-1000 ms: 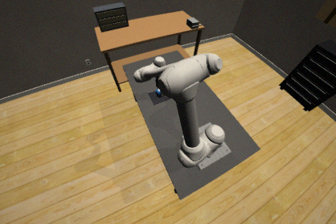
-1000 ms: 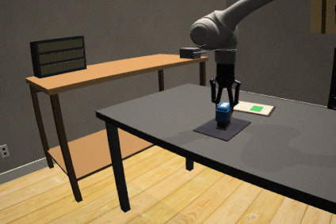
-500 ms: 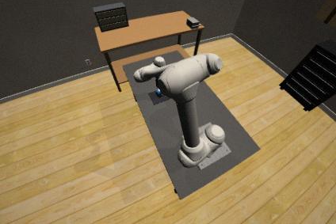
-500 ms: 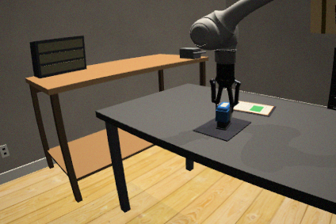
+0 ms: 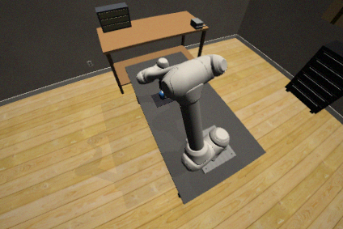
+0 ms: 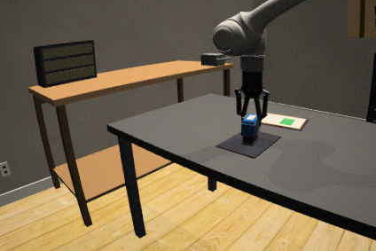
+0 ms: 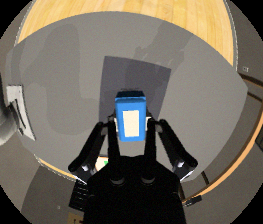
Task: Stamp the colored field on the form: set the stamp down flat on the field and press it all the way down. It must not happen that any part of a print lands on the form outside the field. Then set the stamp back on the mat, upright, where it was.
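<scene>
The stamp [image 5: 162,94] [image 6: 249,129] [image 7: 130,105] is a blue block with a pale label on top and a black base. It stands upright on the dark mat [image 6: 268,141] [image 7: 149,75] [image 5: 158,103]. My gripper [image 6: 251,123] [image 7: 130,109] points straight down and is shut on the stamp, with a finger against each side of the blue body. The form [image 6: 271,120] lies behind the mat in the exterior view, with a green field [image 6: 287,121] on it. In the wrist view the form is mostly hidden by the gripper. In the top view the arm hides the form.
The mat and form lie on the dark grey table [image 6: 186,121] [image 5: 170,133]. A wooden workbench [image 5: 150,30] [image 6: 133,77] stands beyond it, holding a drawer cabinet [image 5: 114,18] [image 6: 68,63] and a small grey box [image 5: 196,23] [image 6: 213,59]. A black rack [image 5: 319,78] stands at the right.
</scene>
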Available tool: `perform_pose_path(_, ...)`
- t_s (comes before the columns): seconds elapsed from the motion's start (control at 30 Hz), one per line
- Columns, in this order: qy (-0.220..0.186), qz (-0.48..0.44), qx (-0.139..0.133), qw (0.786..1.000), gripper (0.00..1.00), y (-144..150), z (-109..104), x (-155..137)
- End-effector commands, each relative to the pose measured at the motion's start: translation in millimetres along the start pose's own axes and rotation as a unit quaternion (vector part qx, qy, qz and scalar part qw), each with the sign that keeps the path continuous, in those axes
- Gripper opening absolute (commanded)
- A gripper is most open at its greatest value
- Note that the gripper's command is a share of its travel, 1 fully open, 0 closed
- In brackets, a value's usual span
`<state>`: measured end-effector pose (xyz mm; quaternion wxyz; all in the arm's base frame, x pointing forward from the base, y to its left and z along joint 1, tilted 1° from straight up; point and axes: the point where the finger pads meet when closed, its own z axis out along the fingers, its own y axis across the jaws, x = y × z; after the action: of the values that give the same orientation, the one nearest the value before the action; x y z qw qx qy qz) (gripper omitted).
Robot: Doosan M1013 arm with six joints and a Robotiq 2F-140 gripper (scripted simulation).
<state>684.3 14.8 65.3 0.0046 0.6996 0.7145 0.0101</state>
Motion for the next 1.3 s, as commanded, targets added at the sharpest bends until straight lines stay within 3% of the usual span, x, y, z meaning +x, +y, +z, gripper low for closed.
perform_pose_path(0.0, 0.000, 0.000, 0.000, 1.000, 0.20, 0.0, -0.1, 0.0)
perform_pose_path(0.2, 0.000, 0.000, 0.000, 1.000, 0.20, 0.0, -4.8, 0.0)
perform_pose_path(0.5, 0.000, 0.000, 0.000, 1.000, 0.20, 0.0, -39.3, 0.0)
perform_pose_path(0.9, 0.000, 0.001, 0.000, 1.000, 0.20, -0.5, -40.1, -5.1)
perform_pose_path(0.97, 0.000, 0.005, 0.000, 1.000, 0.20, -4.0, -40.0, -32.8)
perform_pose_path(1.03, 0.000, 0.015, 0.000, 1.000, 0.20, -13.5, -40.0, -83.3)
perform_pose_path(1.13, 0.000, 0.033, 0.000, 0.999, 0.20, -27.5, -40.0, -119.7)
perform_pose_path(1.2, 0.000, 0.033, 0.000, 0.999, 0.20, -27.5, -40.0, -119.7)
perform_pose_path(1.23, 0.000, 0.039, 0.000, 0.999, 0.20, -41.7, -39.9, -160.2)
perform_pose_path(1.27, 0.000, 0.044, 0.000, 0.999, 0.20, -47.3, -39.8, -169.9)
